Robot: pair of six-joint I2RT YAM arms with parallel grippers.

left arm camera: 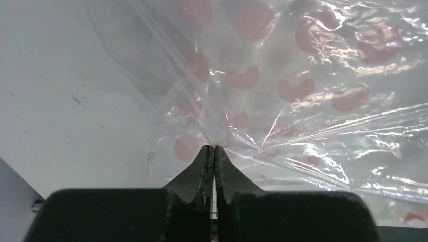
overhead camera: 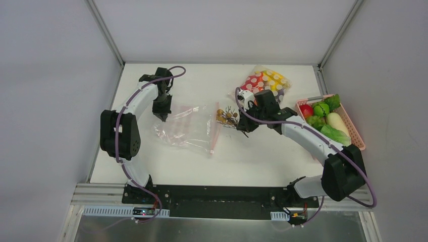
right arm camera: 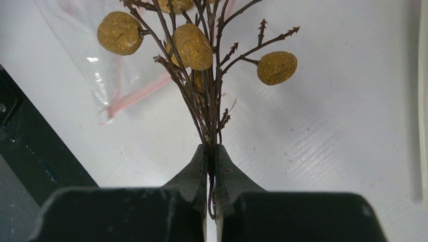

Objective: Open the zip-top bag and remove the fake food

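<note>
The clear plastic zip-top bag with pink dots (overhead camera: 188, 130) lies on the white table (overhead camera: 262, 157) and looks empty. The left gripper (overhead camera: 164, 117) pinches its edge. The right gripper (right arm camera: 212, 147) pinches a brown twig bunch with yellow-brown balls (right arm camera: 192, 45) beside the bag's mouth. Other toy food (overhead camera: 323, 121) sits in the pink plastic basket (overhead camera: 356, 133). Nearly done, it seems.

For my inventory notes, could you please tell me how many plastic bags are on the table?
2. The zip-top bag lies left of centre; the white-dotted bag of coloured items lies near the far edge, right of centre. None appears hidden.
</note>
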